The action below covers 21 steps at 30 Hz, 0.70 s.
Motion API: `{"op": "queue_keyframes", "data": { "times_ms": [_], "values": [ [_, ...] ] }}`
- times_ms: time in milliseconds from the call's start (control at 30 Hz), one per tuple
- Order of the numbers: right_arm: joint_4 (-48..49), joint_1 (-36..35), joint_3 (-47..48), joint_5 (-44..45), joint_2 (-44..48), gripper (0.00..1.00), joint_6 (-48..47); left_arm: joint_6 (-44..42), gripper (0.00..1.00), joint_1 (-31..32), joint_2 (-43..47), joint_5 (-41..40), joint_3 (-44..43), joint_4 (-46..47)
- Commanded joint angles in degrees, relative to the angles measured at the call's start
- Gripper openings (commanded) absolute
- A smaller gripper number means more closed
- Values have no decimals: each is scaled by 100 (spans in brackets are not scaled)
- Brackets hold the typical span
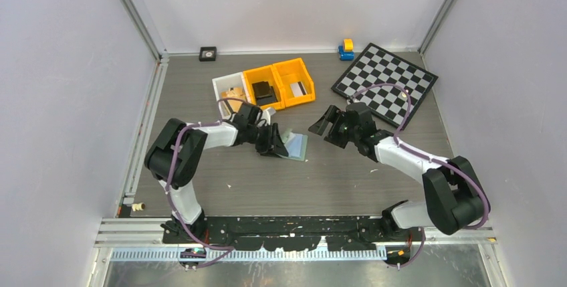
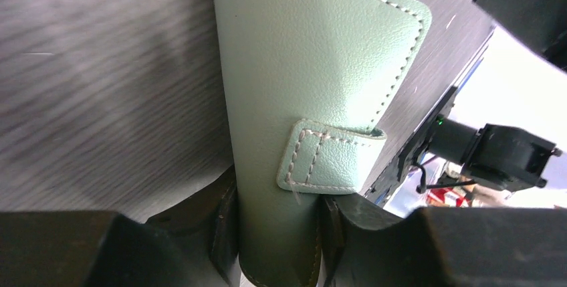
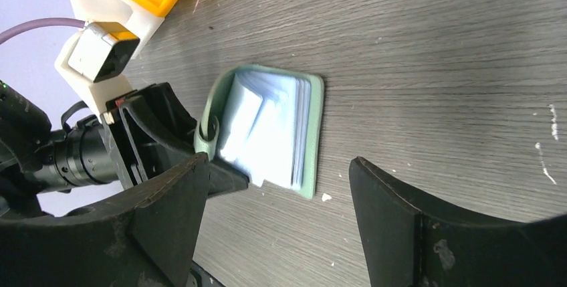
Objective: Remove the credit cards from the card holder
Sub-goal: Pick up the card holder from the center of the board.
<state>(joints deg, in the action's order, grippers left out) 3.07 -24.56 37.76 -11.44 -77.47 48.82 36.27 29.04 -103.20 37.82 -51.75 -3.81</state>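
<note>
Well, my left fingers [image 2: 200,233] pinch the open card holder [image 1: 294,145] by its green cover, mid-frame on the desk [image 1: 267,193]. My right fingers [image 3: 414,233] gape wide. Any hard pull could slip that thin grip and drag the holder.

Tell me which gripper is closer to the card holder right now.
Left. The left gripper has its fingers pinching the card holder by its raised cover. The right gripper hangs open to the right in the top view, apart from it.
</note>
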Motion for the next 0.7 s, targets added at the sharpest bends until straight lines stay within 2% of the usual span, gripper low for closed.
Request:
{"op": "queue_keyframes", "data": {
  "times_ms": [0,133,200,367,500,600,667],
  "values": [
    [349,27,29,-264,-125,81,117,533,12,-224,384,223,262,950],
    [567,22,72,-562,-645,81,262,851,9,-467,486,352,584,1499],
    [773,14,92,-766,-963,78,371,912,8,-510,506,366,633,1589],
    [1097,-33,217,-1077,-1649,67,494,823,9,-522,482,210,565,1338],
    [1215,-191,384,-1200,-2100,65,525,716,13,-522,401,63,493,1101],
    [1196,-408,649,-1210,-2524,59,475,527,22,-505,291,-114,312,728],
    [1163,-484,756,-1198,-2666,53,461,367,35,-475,282,-341,205,442]
  ]
}}
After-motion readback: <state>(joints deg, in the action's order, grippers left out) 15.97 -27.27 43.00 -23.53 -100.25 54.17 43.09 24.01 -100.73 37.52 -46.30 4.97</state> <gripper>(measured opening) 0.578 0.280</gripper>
